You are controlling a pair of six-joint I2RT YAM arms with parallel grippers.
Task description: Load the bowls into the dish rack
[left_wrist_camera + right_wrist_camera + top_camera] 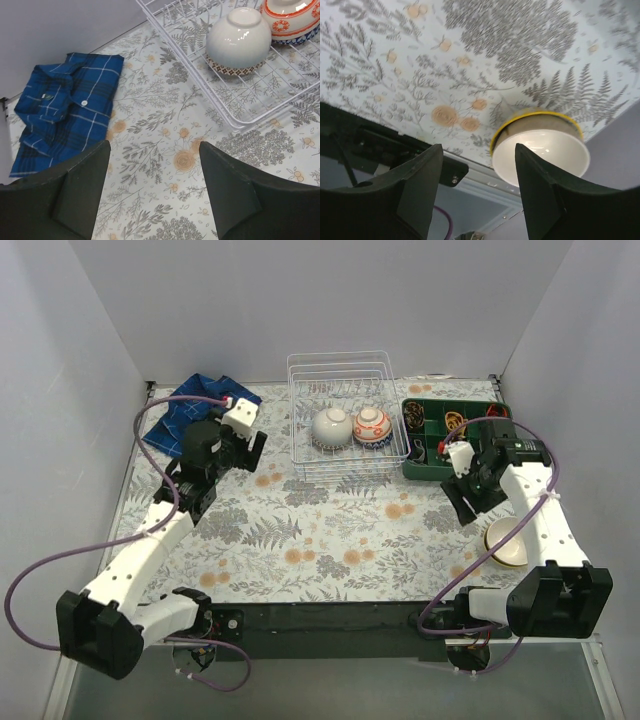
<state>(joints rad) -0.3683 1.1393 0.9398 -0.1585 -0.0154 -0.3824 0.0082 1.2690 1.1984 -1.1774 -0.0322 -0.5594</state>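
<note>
- Counting bowls: four were in view, two racked and two loose, so the task stood about half done.
- Rack (pixel 340 380): white wire basket at the middle of the table's far edge.
- White bowl (pixel 331 426): in the rack, upside down, foot ring up, on the left side of the basket floor.
- Patterned bowl (pixel 372 426): in the rack, also upside down, orange-and-red trim, close beside the white bowl on its right.
- Third and fourth bowls: outside the rack, upright on the table (pixel 330 530) near the right edge, towards the near right corner; a white one sitting inside a yellow-rimmed one; partly hidden by the right arm in the top view.
- Left gripper (pixel 252 450): hung over the table just left of the rack, near the far left corner; jaws wide apart, nothing between them.
- Right gripper (pixel 462 502): hung above the table near the right edge, pointed towards the loose bowls; jaws wide apart and empty, not touching the bowls.
- Tray (pixel 425 455): green, compartmented, right of the rack; no part in the task.
- Shirt (pixel 195 410): blue plaid, folded, in the far left corner.
- Outstanding, by judgement: grasp the two loose bowls one after the other, carry them to the rack, set them beside the other two.
</note>
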